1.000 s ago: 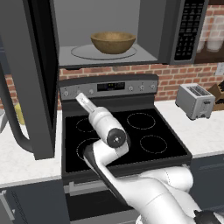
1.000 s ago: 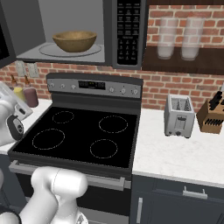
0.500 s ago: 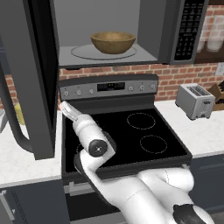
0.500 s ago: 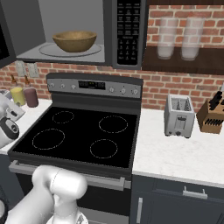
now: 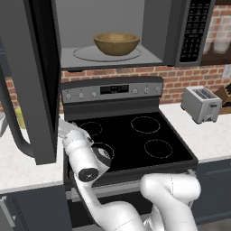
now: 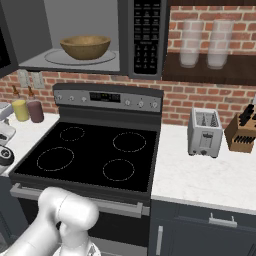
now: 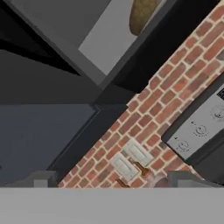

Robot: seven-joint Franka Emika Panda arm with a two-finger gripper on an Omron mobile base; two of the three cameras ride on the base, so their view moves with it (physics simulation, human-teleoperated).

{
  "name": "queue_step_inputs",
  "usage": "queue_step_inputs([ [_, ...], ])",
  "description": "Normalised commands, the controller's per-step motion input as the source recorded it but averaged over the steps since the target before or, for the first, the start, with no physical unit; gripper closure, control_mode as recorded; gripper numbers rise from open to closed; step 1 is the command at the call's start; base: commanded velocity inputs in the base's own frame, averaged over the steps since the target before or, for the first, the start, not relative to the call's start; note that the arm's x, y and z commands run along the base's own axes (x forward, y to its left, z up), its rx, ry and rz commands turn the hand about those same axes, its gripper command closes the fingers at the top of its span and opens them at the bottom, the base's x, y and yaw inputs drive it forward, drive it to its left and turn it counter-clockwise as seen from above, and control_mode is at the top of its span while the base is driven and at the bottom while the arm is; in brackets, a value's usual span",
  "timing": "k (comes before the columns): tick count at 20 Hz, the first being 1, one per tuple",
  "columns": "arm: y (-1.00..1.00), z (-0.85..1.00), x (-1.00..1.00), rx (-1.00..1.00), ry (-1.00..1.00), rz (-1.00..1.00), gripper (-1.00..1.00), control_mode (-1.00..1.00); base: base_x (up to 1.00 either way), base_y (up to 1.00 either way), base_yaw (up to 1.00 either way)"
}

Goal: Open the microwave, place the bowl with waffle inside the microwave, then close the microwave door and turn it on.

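The bowl (image 5: 116,43) is seen resting on the round turntable inside the open microwave (image 5: 155,27), above the stove (image 5: 131,140); the waffle cannot be made out over the bowl's rim. The placing step is judged done, with the closing of the microwave door (image 5: 34,76) next in hand. The door is swung out toward the near left, its panel standing edge-on and upright, with its curved bar handle (image 5: 12,122) hanging at its left face.

The hand (image 7: 111,186) is released, its fingers spread wide with nothing between them. It is held low at the left edge of the stove, just beside the door's lower near corner. In the hand view it is aimed up and back at the brick wall, with the door's underside to the left and the microwave opening above.

The coming move is judged to turn on this: the door lies up and to the left of the hand, and it must be pushed rightward and away, toward the opening.
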Motion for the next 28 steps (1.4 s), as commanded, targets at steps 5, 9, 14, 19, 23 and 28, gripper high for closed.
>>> queue_step_inputs([
  [5, 0.48, 0.22, -0.28, 0.0, -0.19, 0.0, -1.0, -1.0, 0.0, 0.0, 0.0],
  [9, 0.38, 0.53, -0.24, 0.0, -0.16, 0.0, -1.0, -1.0, 0.0, 0.0, 0.0],
  [14, 0.35, 0.56, -0.23, 0.0, -0.16, -0.01, -1.0, -1.0, 0.0, 0.0, 0.0],
  [19, 0.29, 0.32, -0.23, 0.0, -0.15, -0.06, -1.0, -1.0, 0.0, 0.0, 0.0],
  [23, 0.06, 0.1, -0.18, 0.0, -0.15, -0.2, -1.0, -1.0, 0.0, 0.0, 0.0],
  [28, 0.17, 0.0, -0.23, 0.0, -0.16, -0.26, -1.0, -1.0, 0.0, 0.0, 0.0],
])
